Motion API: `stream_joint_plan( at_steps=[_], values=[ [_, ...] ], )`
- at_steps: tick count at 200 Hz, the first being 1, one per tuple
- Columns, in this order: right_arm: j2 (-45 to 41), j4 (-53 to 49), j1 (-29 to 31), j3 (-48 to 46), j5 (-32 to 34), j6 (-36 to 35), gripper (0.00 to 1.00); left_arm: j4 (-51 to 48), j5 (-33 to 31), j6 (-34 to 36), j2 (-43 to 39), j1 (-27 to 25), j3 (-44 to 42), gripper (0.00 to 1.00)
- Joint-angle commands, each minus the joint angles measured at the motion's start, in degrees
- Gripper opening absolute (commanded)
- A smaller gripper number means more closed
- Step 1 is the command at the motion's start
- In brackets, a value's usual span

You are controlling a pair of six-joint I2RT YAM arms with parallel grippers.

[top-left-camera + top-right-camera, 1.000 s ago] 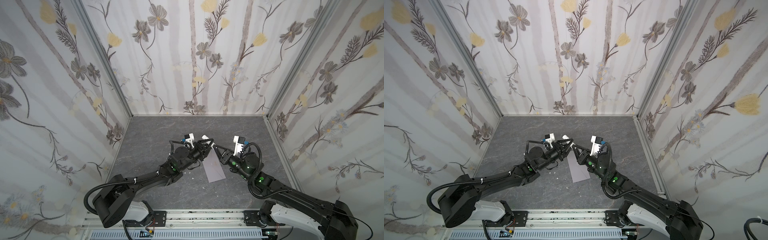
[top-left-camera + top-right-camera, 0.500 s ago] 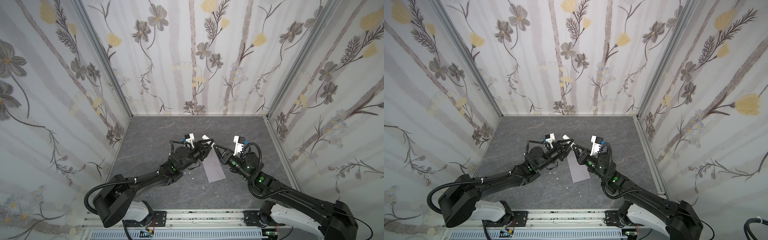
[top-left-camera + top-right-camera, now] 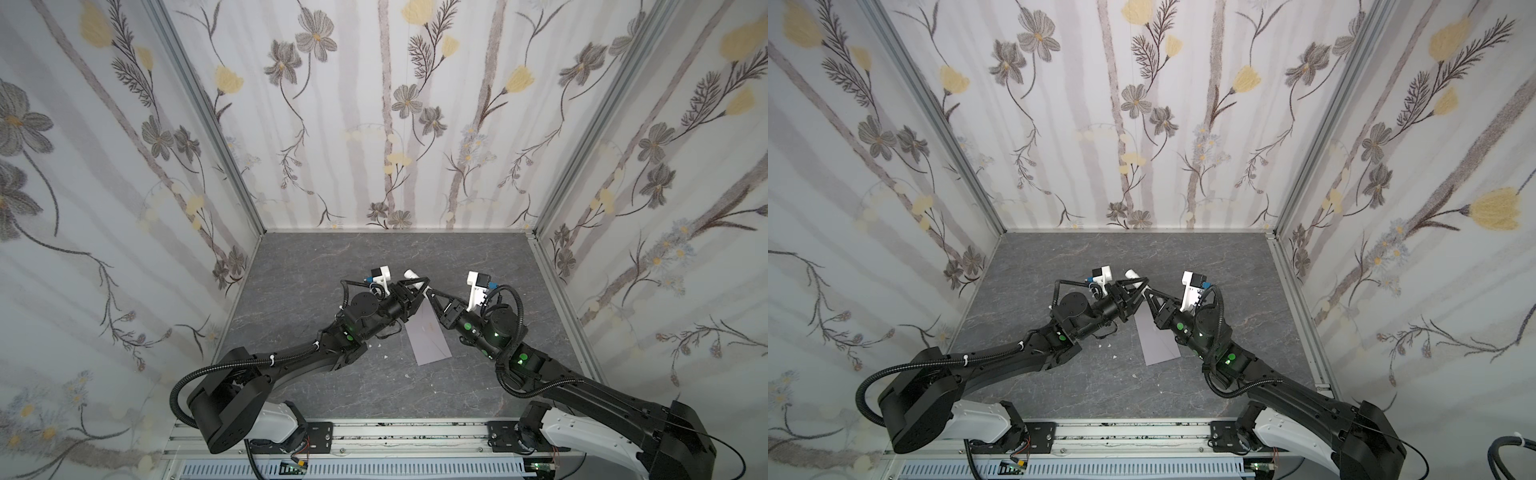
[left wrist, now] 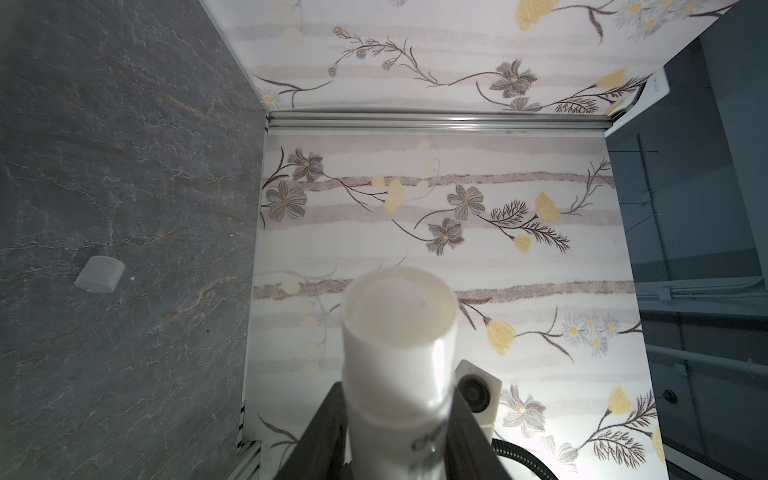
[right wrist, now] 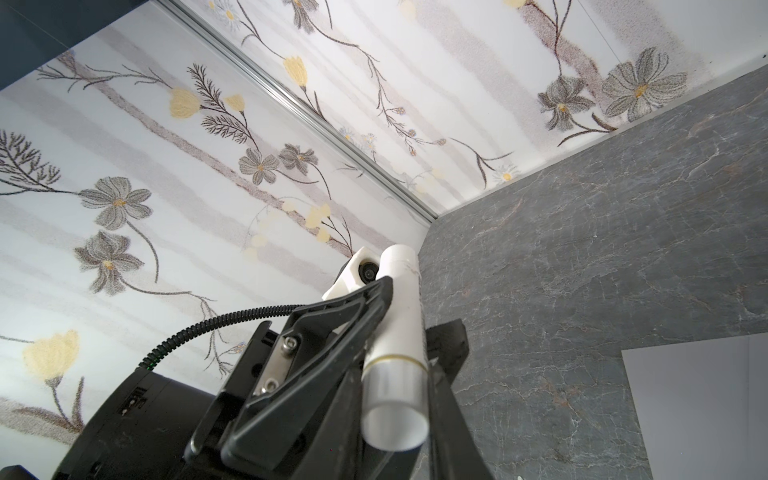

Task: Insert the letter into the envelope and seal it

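Observation:
The grey-lavender envelope (image 3: pixel 428 338) (image 3: pixel 1158 344) lies flat on the dark table between the two arms; one corner shows in the right wrist view (image 5: pixel 702 411). The letter is hidden from every view. A white glue-stick tube (image 4: pixel 399 345) (image 5: pixel 399 328) is held in the air above the envelope's far end. My left gripper (image 3: pixel 413 286) (image 3: pixel 1133 287) (image 4: pixel 395 411) is closing around the tube's body, its uncapped end (image 3: pixel 411 274) pointing away. My right gripper (image 3: pixel 430 294) (image 3: pixel 1148 296) (image 5: pixel 395 399) is shut on the tube's silver-banded base.
A translucent white cap (image 4: pixel 99 274) lies on the table (image 3: pixel 316 270) away from the arms. Small white scraps (image 3: pixel 385 356) dot the table near the envelope. Flower-papered walls (image 3: pixel 374 124) close the back and both sides.

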Motion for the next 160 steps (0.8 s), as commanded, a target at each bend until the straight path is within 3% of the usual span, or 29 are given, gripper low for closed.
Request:
stream_joint_plan(
  at_steps=[1, 29, 55, 84, 98, 125, 160],
  values=[
    [-0.1, 1.8, 0.1, 0.7, 0.9, 0.1, 0.16, 1.5, 0.3, 0.0, 0.1, 0.0, 0.3, 0.32],
    [-0.1, 1.8, 0.1, 0.6, 0.9, 0.0, 0.16, 1.5, 0.3, 0.1, 0.0, 0.0, 0.3, 0.26],
    [0.0, 1.7, 0.1, 0.7, 0.7, 0.0, 0.17, 1.5, 0.3, 0.2, 0.1, 0.0, 0.1, 0.13],
    [-1.0, 0.5, 0.1, 0.4, 1.1, 0.0, 0.37, 1.5, 0.6, 0.5, 0.5, 0.1, -0.4, 0.0],
    [-2.7, -1.4, -0.1, 0.0, 1.9, -0.1, 0.45, 1.5, 1.4, 0.9, 0.8, 0.3, -0.8, 0.0],
    [-8.0, -8.9, -1.0, -0.2, 3.4, -1.3, 0.48, 1.1, 5.3, 2.0, 1.7, 1.2, -2.5, 0.0],
    [-15.3, -23.1, -6.2, -0.1, 4.1, -3.8, 0.49, -1.5, 16.0, 8.7, 4.5, 1.8, -2.6, 0.0]
  ],
)
